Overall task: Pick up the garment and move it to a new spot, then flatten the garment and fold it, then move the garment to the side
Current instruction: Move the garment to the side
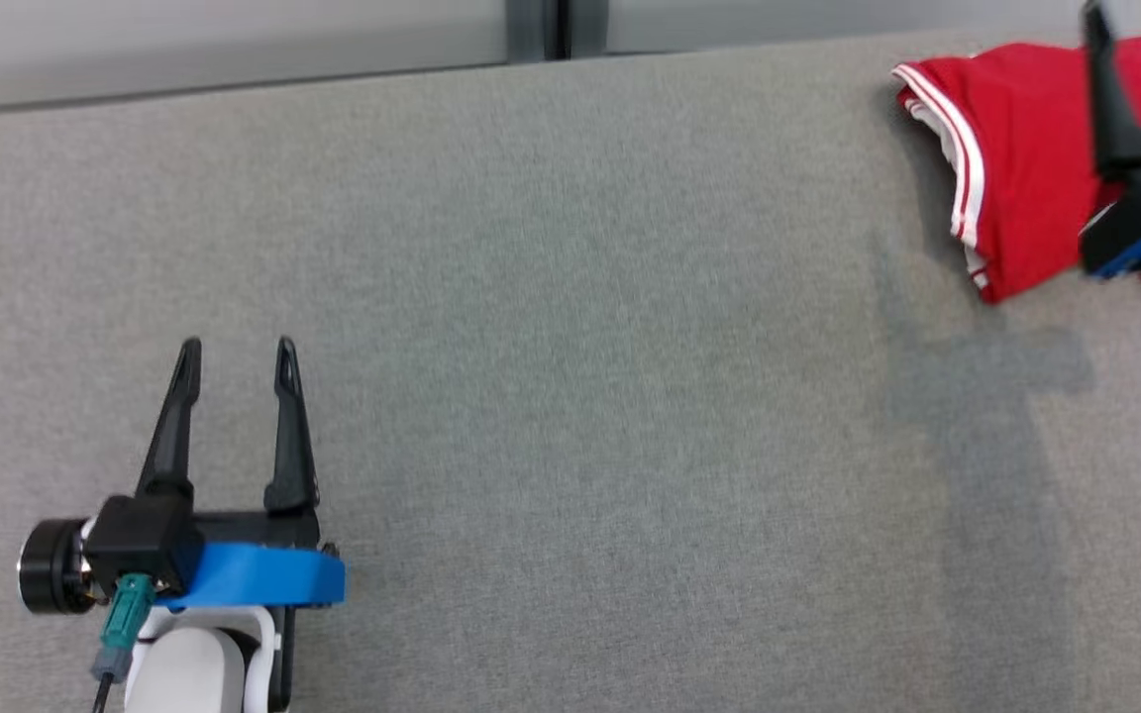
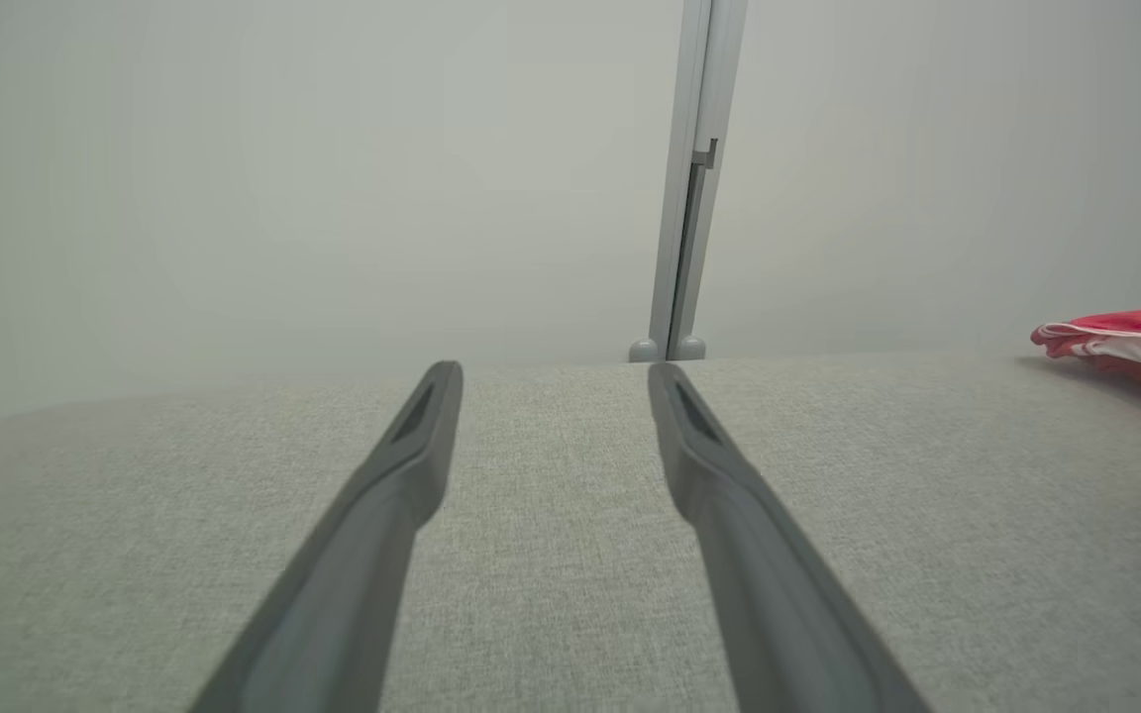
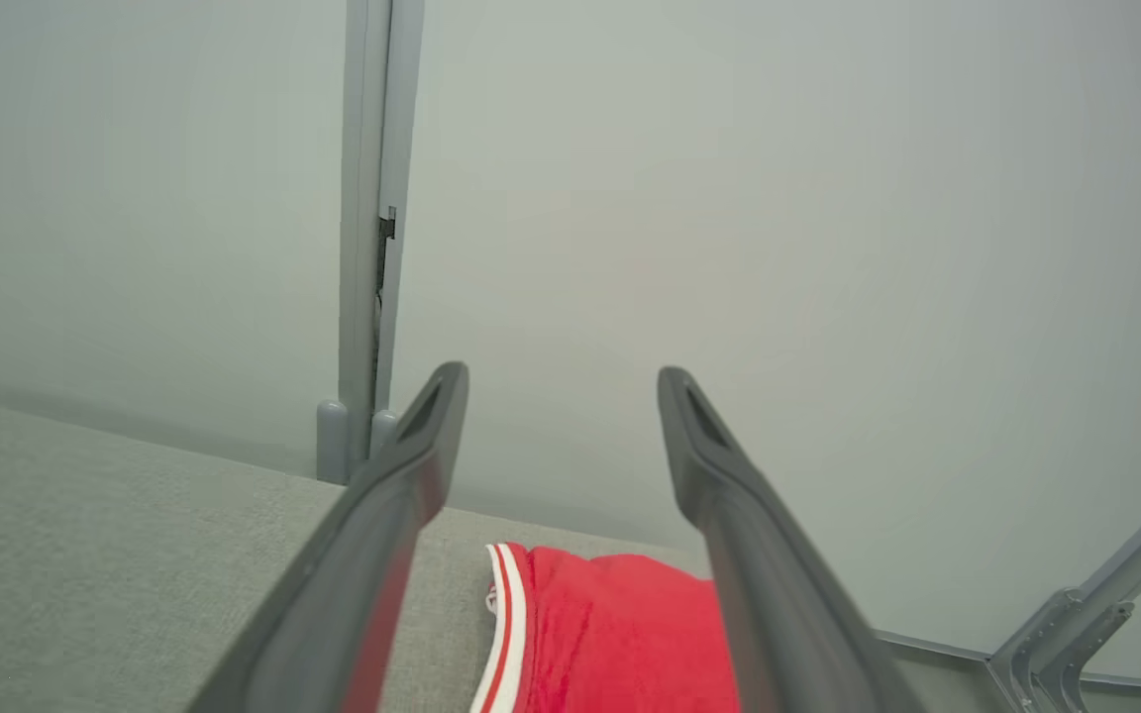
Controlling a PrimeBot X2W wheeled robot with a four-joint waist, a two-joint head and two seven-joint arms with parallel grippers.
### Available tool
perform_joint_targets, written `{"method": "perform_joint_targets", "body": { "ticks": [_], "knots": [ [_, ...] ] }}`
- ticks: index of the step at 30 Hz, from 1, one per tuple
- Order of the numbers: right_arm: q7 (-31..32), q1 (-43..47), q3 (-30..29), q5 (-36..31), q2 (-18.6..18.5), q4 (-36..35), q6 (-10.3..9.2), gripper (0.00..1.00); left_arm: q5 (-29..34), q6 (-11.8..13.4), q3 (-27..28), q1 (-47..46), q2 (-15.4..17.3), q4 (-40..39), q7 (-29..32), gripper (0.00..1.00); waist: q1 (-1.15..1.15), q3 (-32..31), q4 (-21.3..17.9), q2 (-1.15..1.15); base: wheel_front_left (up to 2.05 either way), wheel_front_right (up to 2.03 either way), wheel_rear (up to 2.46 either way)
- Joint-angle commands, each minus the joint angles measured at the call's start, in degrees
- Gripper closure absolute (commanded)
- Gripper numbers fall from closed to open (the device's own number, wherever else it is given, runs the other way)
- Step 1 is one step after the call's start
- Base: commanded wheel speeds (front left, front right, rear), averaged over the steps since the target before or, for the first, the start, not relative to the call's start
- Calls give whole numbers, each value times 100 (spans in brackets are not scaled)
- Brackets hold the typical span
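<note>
The red garment point(image 1: 1026, 149) with white-striped trim lies folded on the grey cloth table point(image 1: 570, 347), at its far right corner. My right gripper point(image 3: 561, 374) hovers over it, open, with nothing between its fingers; the garment point(image 3: 610, 634) shows below and between them. One of its dark fingers point(image 1: 1112, 109) crosses the garment in the head view. My left gripper point(image 1: 239, 345) rests low over the table's near left, open and empty, far from the garment. From the left wrist view point(image 2: 553, 368), the garment point(image 2: 1140, 332) shows at the far right.
A pale wall with a vertical grey post point(image 1: 556, 25) runs along the table's back edge. A grey metal frame point(image 3: 1086, 634) stands past the table's right end. The table's cloth stretches bare between the two grippers.
</note>
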Motion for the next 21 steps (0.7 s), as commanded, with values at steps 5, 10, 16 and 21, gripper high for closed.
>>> {"method": "perform_joint_targets", "body": {
  "ticks": [5, 10, 16, 21],
  "knots": [
    [-19, 887, -46, -86, 423, -575, -1, 0, -86, 30, 51, 335, -35, 83, -13, 0, 1, -540, -13, 1, 0, 0, 0],
    [-19, 1749, -255, 32, 687, -1050, -1, 0, -135, 11, 76, 619, -71, 195, -12, 0, 1, -939, 166, 1, 0, 0, 0],
    [-18, 2800, -546, 3, 945, -1520, 0, 0, -187, -23, 109, 865, -96, 327, -13, 0, 1, -1250, 343, 1, 0, 0, 0],
    [-18, 3613, -742, -86, 1219, -1907, 0, 0, -187, -36, 117, 1055, -109, 420, -13, 0, 1, -1477, 423, 1, 0, 0, 0]
  ]
}}
